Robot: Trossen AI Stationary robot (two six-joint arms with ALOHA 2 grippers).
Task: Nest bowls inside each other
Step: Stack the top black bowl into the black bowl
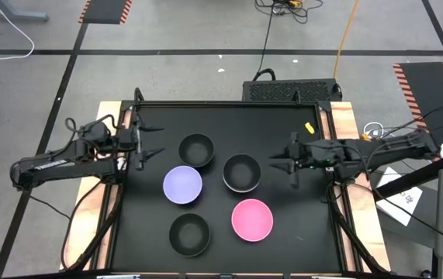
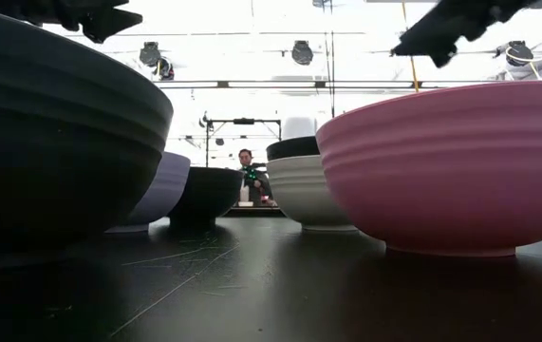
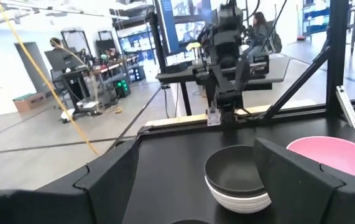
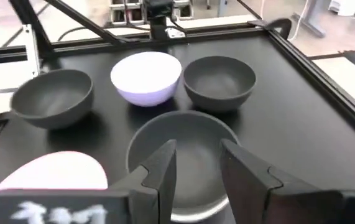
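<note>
The right tool point(image 1: 280, 164) hovers over the right part of the black bench point(image 1: 283, 124), its two fingers point(image 4: 158, 171) parted with nothing between them, tips pointing toward the centre. Just in front of it sits a black bowl nested in a white bowl point(image 1: 242, 173); the left wrist view shows the white rim under the dark one point(image 3: 239, 180). The left tool point(image 1: 157, 154) hangs over the left part of the bench, fingers spread wide and empty, facing the right tool across the bowls.

Between the two tools, toward the far side, stands a single black bowl point(image 1: 196, 149). The lavender bowl point(image 1: 182, 185) lies just beside it, nearer the front and close to the left tool. Another black bowl point(image 1: 189, 234) sits at the front left, and the pink bowl point(image 1: 252, 219) at the front right, just in front of the nested pair. All stand upright and apart from one another, except the nested two.

In the low view a person point(image 2: 249, 171) shows far off in the room behind the bench
</note>
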